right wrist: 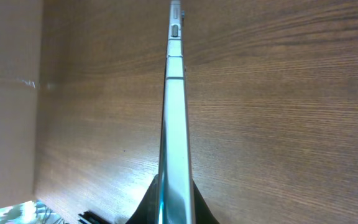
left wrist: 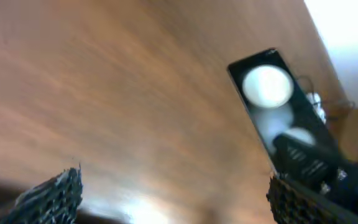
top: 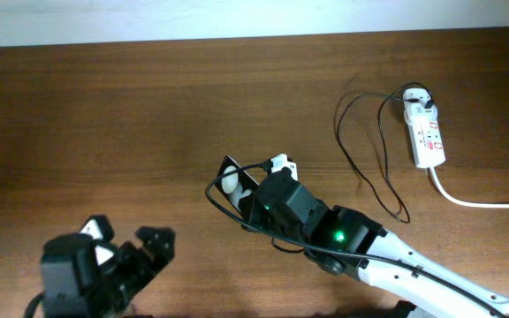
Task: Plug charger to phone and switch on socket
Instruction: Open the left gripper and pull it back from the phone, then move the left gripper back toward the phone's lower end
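**Right arm holds the phone on edge; charger lies loose by the power strip**

The brown wooden table (top: pixel 104 106) fills the overhead view. The right arm (top: pixel 396 261) reaches in from the lower right towards the middle of the table. The left arm (top: pixel 73 274) sits at the lower left.

The socket (top: pixel 429 132), a white power strip, lies near the far right of the table. Its thick white cord (top: pixel 475 201) runs off to the right edge.

The left gripper (top: pixel 129 237) is spread wide with nothing between its fingers, hanging over bare wood well apart from everything else.

The right gripper (right wrist: pixel 174 202) is clamped on the phone (top: pixel 231 181). Its wrist camera sees the phone (right wrist: pixel 174 112) as a thin edge standing up from between the fingers. The left wrist camera shows the phone's black face (left wrist: pixel 272 106) with white circles, blurred.

The charger (top: pixel 360 150) is a thin black cable lying in loose loops left of the socket. Its adapter (top: pixel 420 104) sits at the strip's far end. The cable's free end lies on the table, away from the phone.
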`<state>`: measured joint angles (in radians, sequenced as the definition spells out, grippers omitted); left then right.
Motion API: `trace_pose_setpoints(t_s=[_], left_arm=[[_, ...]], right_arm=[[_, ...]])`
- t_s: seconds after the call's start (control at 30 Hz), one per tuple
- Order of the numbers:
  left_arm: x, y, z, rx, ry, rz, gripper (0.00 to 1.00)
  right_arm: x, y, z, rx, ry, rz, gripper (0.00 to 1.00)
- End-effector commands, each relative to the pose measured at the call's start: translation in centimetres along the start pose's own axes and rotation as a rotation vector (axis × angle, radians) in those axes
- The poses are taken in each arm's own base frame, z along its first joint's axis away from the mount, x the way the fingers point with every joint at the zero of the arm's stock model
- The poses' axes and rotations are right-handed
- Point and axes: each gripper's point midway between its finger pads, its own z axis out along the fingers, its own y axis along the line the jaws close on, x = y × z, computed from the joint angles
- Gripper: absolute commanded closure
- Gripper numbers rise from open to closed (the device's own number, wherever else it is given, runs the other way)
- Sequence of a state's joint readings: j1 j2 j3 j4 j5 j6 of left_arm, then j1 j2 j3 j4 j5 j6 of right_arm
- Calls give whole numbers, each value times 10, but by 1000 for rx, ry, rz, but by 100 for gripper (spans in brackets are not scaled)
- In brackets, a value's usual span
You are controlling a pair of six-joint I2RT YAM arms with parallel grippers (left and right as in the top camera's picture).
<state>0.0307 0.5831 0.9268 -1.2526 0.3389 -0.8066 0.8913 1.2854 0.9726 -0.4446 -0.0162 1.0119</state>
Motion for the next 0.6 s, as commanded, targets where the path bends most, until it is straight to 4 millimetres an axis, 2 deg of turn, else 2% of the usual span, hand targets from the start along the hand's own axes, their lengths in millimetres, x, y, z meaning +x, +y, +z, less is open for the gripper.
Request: trace_pose_setpoints(t_s=[0.0, 0.13, 0.33, 0.57], left_arm=[[24, -23, 36, 199, 214, -241, 1], [27, -30, 65, 297, 305, -430, 1], [22, -48, 61, 360, 360, -603, 1], [22, -49, 60, 346, 391, -715, 0]], right_arm=[[-7, 13, -11, -45, -26, -6, 96], [-7, 13, -11, -46, -23, 110, 96], [-6, 14, -11, -51, -13, 318, 96], [6, 21, -12, -75, 75, 600, 96]])
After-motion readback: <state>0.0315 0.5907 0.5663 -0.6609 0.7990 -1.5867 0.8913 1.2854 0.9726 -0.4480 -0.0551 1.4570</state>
